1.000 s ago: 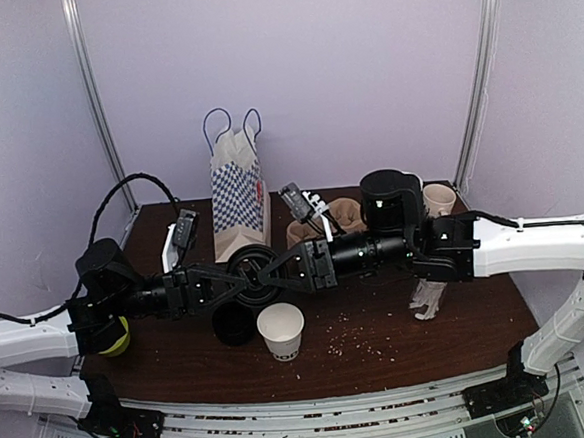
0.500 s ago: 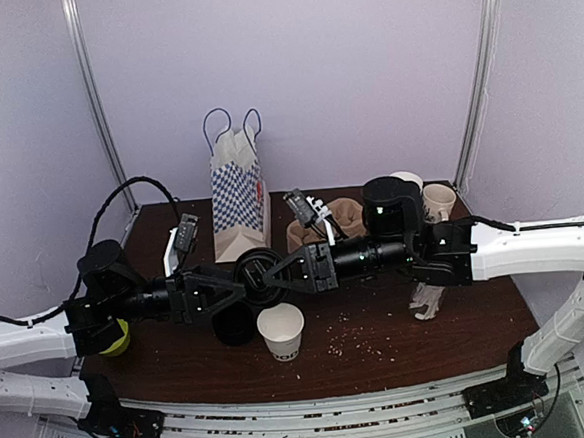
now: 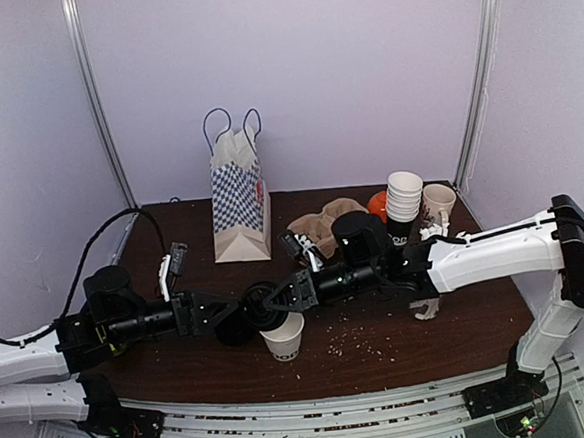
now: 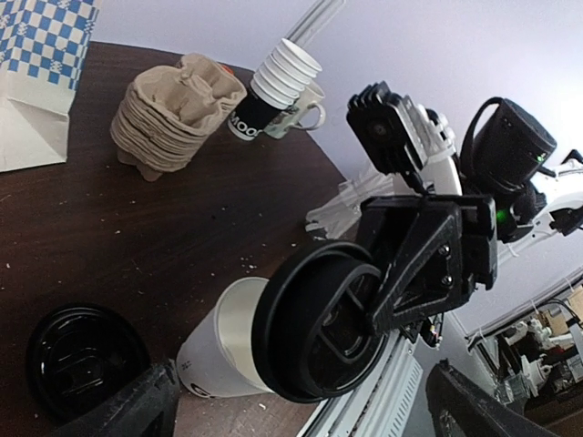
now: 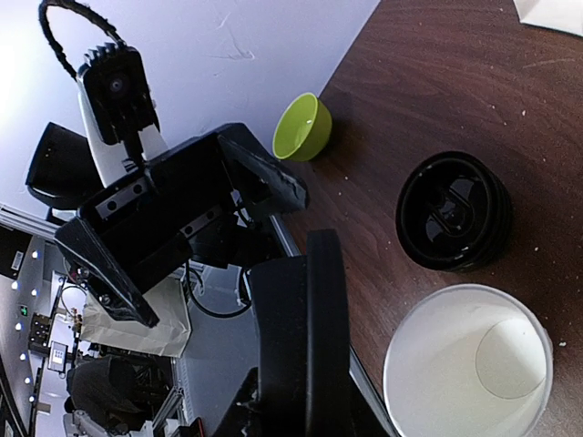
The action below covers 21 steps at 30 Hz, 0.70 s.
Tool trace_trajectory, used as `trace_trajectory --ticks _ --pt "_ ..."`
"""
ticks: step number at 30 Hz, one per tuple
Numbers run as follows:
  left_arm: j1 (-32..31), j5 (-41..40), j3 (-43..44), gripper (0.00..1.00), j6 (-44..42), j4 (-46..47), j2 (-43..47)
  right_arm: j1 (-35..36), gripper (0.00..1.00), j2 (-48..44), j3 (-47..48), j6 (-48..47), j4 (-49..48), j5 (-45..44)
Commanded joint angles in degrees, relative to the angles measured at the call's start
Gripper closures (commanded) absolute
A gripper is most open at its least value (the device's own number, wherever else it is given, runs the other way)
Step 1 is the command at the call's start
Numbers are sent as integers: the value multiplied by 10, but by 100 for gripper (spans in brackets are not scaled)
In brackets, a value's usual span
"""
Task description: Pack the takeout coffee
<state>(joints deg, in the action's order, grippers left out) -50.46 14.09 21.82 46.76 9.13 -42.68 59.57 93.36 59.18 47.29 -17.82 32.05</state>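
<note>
The right gripper (image 3: pixel 267 303) is pinching 1 black lid (image 4: pixel 314 335), holding it tilted just over the 1 open paper cup (image 3: pixel 282 333) standing near the table's (image 3: pixel 460 328) front edge, while the left gripper (image 3: pixel 218 312) is hovering beside them with its 2 fingers (image 4: pixel 146 410) spread wide. 1 stack of pulp carrier trays (image 3: pixel 330 223) is sitting well behind the cup, 1 pile of spare black lids (image 3: pixel 234 329) is lying just left of it, and 1 checked bag (image 3: pixel 239 211) is standing at the back

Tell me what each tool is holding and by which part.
Right tool grips the black lid by its rim, over the white cup. Left tool is open and empty.
</note>
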Motion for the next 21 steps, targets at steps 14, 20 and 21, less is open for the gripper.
trace_trajectory --ticks 14,20,21 --pt "-2 -2 47 2 -8 24 -135 -23 93 -6 -84 86 -106 11" --pt "-2 2 54 2 -2 35 -161 -28 93 -2 -99 107 -137 19" --pt "-2 2 54 2 -2 36 -166 -29 93 -1 -101 109 -139 20"
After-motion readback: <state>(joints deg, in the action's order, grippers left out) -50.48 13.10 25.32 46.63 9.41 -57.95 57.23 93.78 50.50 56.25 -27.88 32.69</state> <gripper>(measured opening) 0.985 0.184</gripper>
